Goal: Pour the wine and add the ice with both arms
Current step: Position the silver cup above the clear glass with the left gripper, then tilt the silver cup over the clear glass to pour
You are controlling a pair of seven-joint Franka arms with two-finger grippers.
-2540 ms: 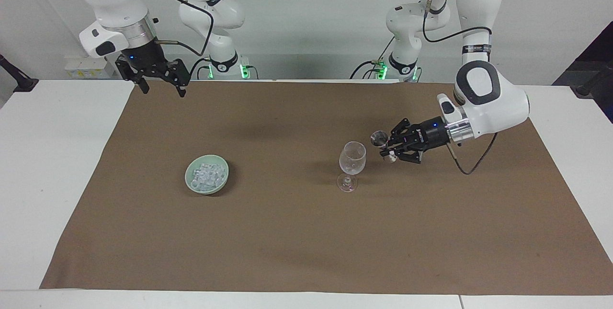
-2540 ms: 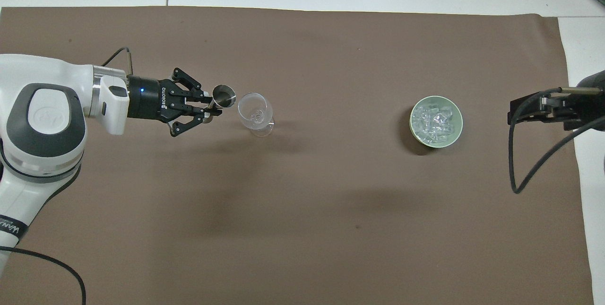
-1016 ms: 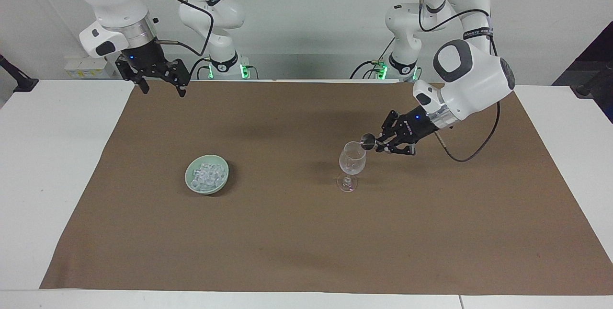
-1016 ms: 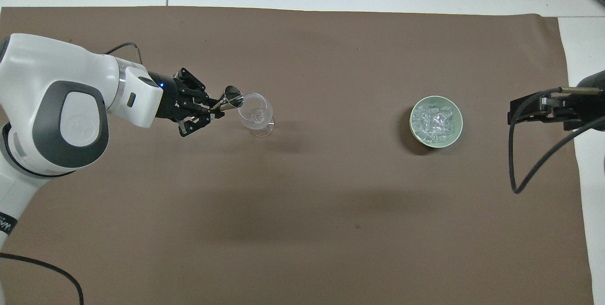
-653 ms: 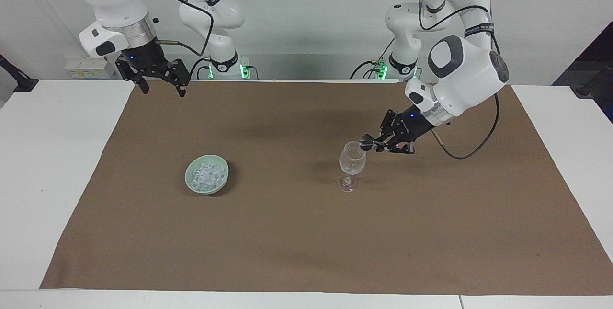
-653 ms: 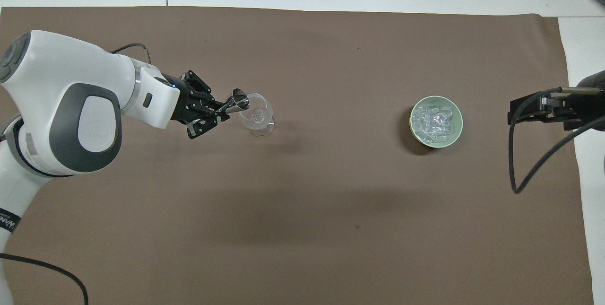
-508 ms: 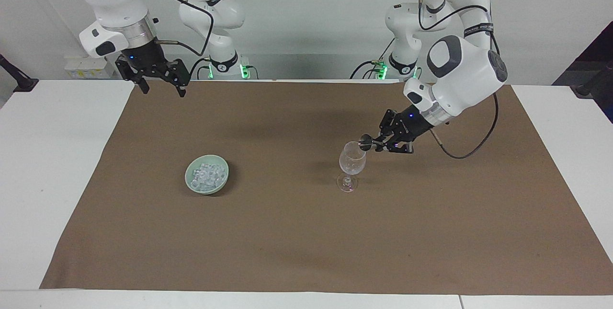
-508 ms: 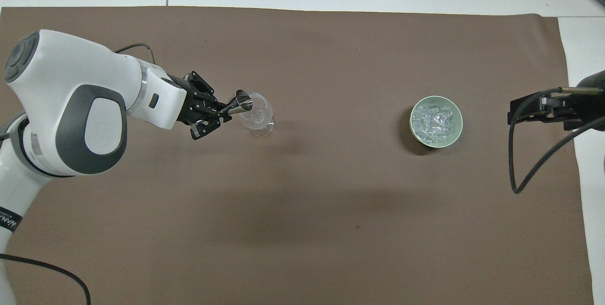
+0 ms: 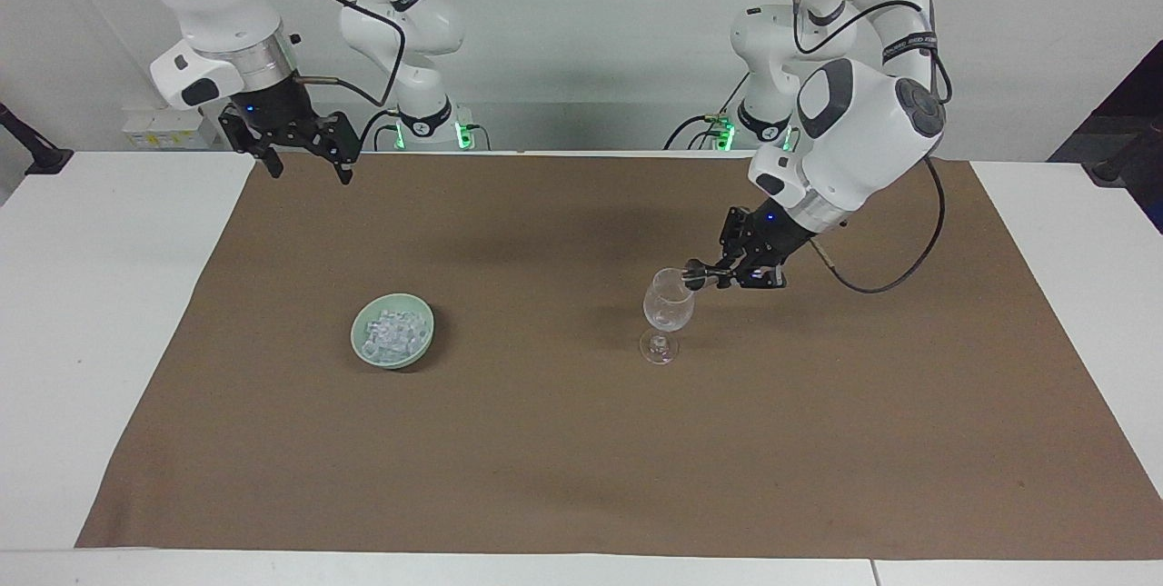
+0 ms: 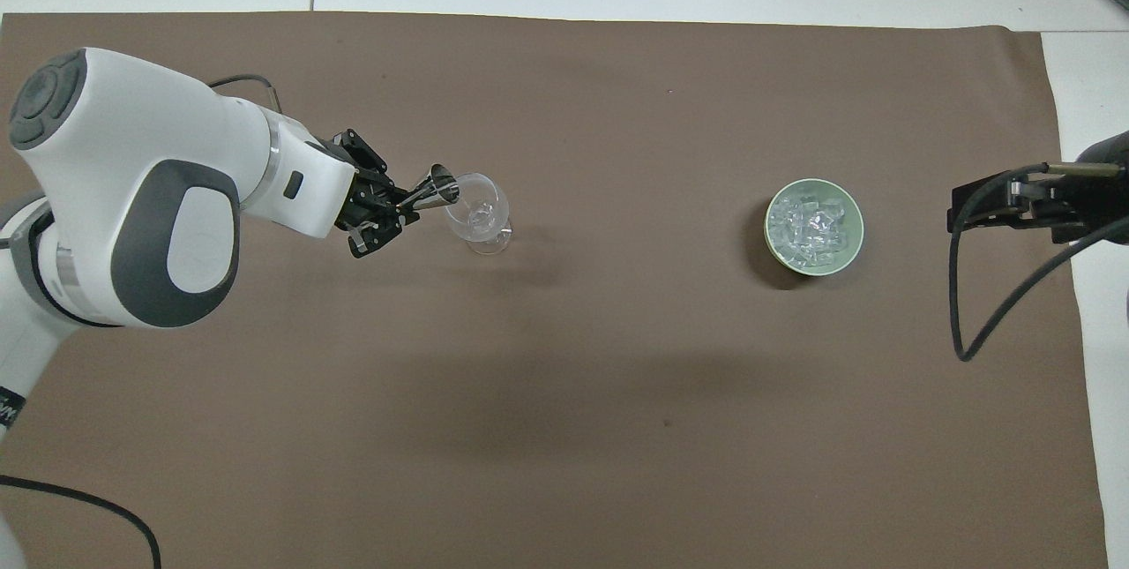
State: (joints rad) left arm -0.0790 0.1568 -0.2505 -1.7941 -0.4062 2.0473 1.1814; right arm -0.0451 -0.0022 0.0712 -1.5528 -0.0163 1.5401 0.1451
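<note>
Since a moment ago, we see our left gripper (image 9: 718, 275) has tipped the small metal cup (image 9: 695, 274) further, so its mouth meets the rim of the wine glass (image 9: 668, 306) for pouring; its fingers are closed around the cup. Our right gripper (image 9: 302, 150) waits with fingers spread at the mat's (image 9: 581, 441) edge. From there, the ice (image 9: 392, 332) lies in the green bowl (image 9: 393, 356) at about five o'clock, well apart.

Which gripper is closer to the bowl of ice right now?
Neither is at it. The right gripper hangs over the mat's edge by its own base, nearer to the pale green bowl of ice. The left gripper tips a small metal cup over the wine glass.
</note>
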